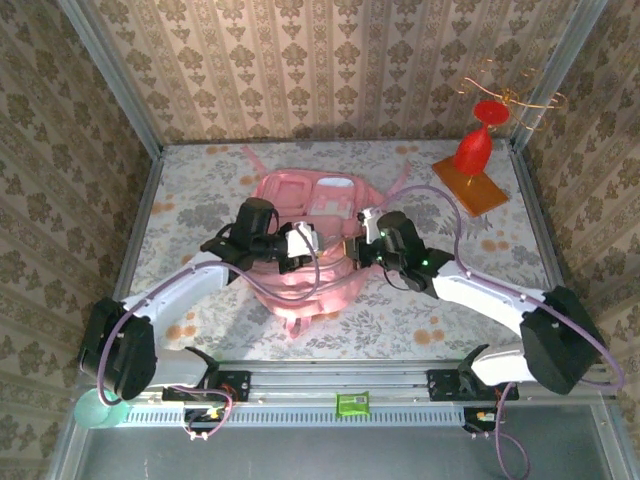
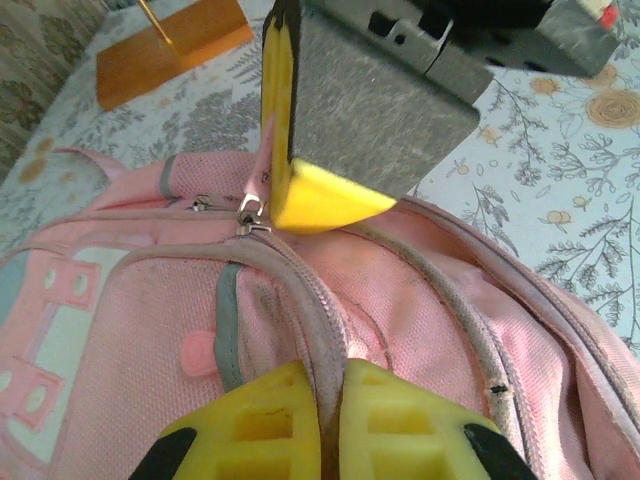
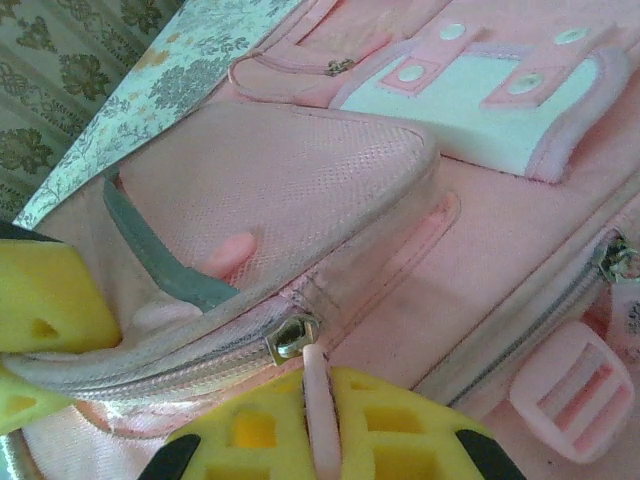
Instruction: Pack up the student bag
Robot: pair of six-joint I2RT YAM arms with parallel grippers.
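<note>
K: Yellow foam, left side first. Left fingers (image 2: 262,425) are pressed together on a raised zip seam (image 2: 318,330) of the student bag (image 1: 300,285). There is no gap between them beyond the ridge of fabric.

M: Purpose?

K: Judged as an anchor. Soft cloth would bunch and drag along with a slider unless it is pinned behind.

M: Bag position?

K: Lying flat on the floral counter (image 1: 190,195), midway between the two arms. Front pockets face up, and the white patch (image 3: 470,95) is toward the back wall.

M: Right side?

K: Right fingers (image 3: 395,425) are closed on the pale pink pull tab (image 3: 318,400), which hangs from the metal slider (image 3: 292,337). The tab is pinched flat and the slider is just clear of the foam.

M: Both grips on one zip line?

K: Looks so. In the left wrist view the seam runs from the left pinch straight up to that slider. The grips are near each other, not touching. I can't tell whether the teeth behind the slider are parted, so whether the pocket is open or shut is unsettled. Judgement: early stage, working a pocket zip, packing itself not yet done.

M: Further right?

K: Gold stand (image 1: 475,145) holding a red goblet, on an orange board (image 1: 470,185), back right corner. It is well apart from the bag and should not foul a pull along the zip.
</note>
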